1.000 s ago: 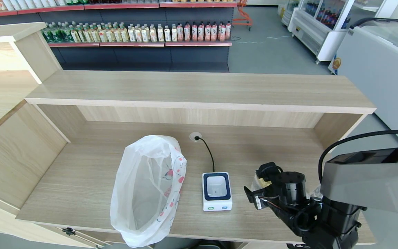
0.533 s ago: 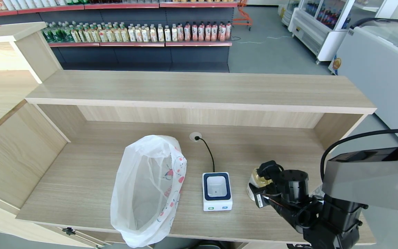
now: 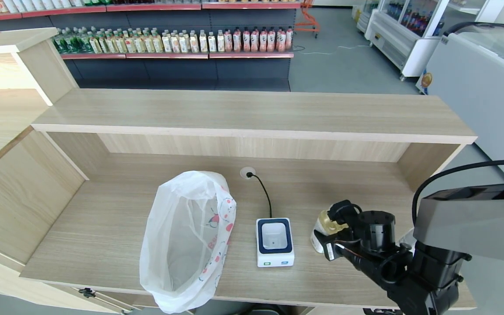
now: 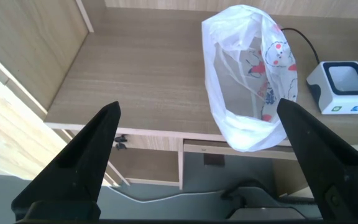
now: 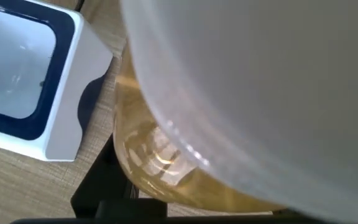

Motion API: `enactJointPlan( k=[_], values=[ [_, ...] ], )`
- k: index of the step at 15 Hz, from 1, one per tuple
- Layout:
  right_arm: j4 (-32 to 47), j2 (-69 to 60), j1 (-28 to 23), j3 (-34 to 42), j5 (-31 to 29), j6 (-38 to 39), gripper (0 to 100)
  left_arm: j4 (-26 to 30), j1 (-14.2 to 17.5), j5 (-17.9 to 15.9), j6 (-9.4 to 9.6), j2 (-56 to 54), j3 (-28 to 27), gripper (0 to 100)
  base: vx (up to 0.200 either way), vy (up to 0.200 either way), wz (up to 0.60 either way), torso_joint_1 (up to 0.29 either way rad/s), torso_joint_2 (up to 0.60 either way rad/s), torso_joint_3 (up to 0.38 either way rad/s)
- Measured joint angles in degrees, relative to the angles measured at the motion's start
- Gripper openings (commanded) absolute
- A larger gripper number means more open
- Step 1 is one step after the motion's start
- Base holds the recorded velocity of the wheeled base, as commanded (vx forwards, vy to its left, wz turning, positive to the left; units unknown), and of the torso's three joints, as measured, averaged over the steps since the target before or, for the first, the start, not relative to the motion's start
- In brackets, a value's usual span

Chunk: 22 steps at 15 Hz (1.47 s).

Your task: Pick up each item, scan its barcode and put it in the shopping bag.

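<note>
Right gripper pinches a clear bottle of amber drink, just to the right of the barcode scanner on the wooden counter. The bottle's long axis cannot be judged. The scanner's window faces up, and the open shopping bag stands beyond it, leftward. Left gripper hangs spread on the bag's side. Shelves of bottled drinks stand behind.

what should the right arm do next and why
Probably shift the right claw, gripping the bottle, leftward over the scanner. The bottle is beside the scanner, not above its window, and scanning comes before the shopping bag.
</note>
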Motion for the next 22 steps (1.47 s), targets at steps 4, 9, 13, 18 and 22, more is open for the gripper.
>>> enactJointPlan(
  k=[4, 9, 13, 18, 22],
  values=[
    [18.1, -10.3, -2.9, -2.2, 16.3, 4.4, 0, 0.0, 0.0, 0.0, 0.00, 0.0, 0.0, 100, 0.000, 0.000, 0.00, 0.000, 0.00, 0.000],
    [31.0, -22.5, -6.0, -7.3, 37.3, 11.5, 0, 0.0, 0.0, 0.0, 0.00, 0.0, 0.0, 100, 0.000, 0.000, 0.00, 0.000, 0.00, 0.000],
    [35.4, -27.9, -3.1, -6.9, 43.7, 16.4, 0, 0.0, 0.0, 0.0, 0.00, 0.0, 0.0, 100, 0.000, 0.000, 0.00, 0.000, 0.00, 0.000],
    [35.8, -30.3, 1.4, -5.6, 50.7, 20.0, 0, 0.0, 0.0, 0.0, 0.00, 0.0, 0.0, 100, 0.000, 0.000, 0.00, 0.000, 0.00, 0.000],
    [35.5, -30.8, 3.0, -5.7, 59.2, 21.0, 0, 0.0, 0.0, 0.0, 0.00, 0.0, 0.0, 100, 0.000, 0.000, 0.00, 0.000, 0.00, 0.000]
  ],
)
